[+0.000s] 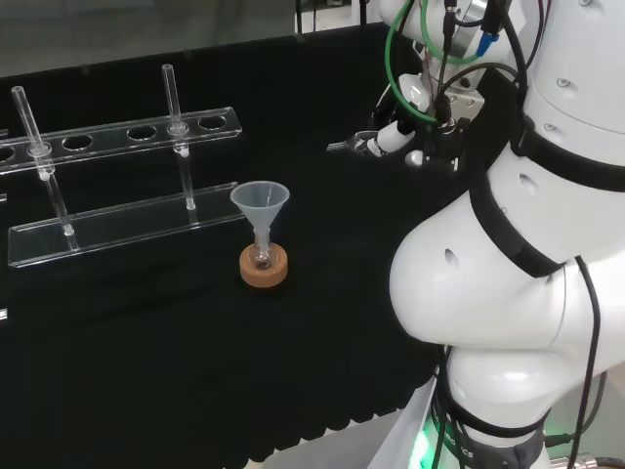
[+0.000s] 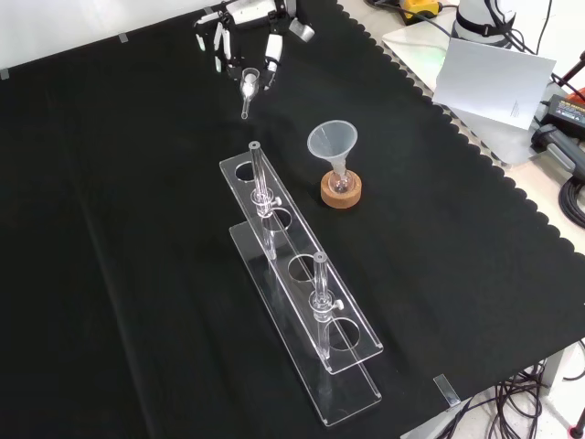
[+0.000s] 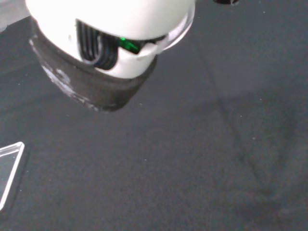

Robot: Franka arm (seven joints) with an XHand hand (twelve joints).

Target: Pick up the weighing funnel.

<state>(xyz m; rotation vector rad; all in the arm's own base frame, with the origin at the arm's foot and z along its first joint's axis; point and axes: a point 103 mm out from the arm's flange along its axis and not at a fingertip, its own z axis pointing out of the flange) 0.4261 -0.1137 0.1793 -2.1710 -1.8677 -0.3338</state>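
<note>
The hand (image 2: 249, 16) curls round the wide end of the weighing funnel (image 2: 249, 85), so its stem points free sideways, toward the rack's side. Both sit at the front view's top, beyond the rack (image 2: 302, 267).

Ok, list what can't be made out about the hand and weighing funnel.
Front view: the weighing funnel by the hand is small and clear; just how the fingers grip it is unclear.
Head view: cables cover much of the hand.
Wrist view: a blurred white part of the hand blocks what lies beneath; the edge cuts off the rack.
</note>
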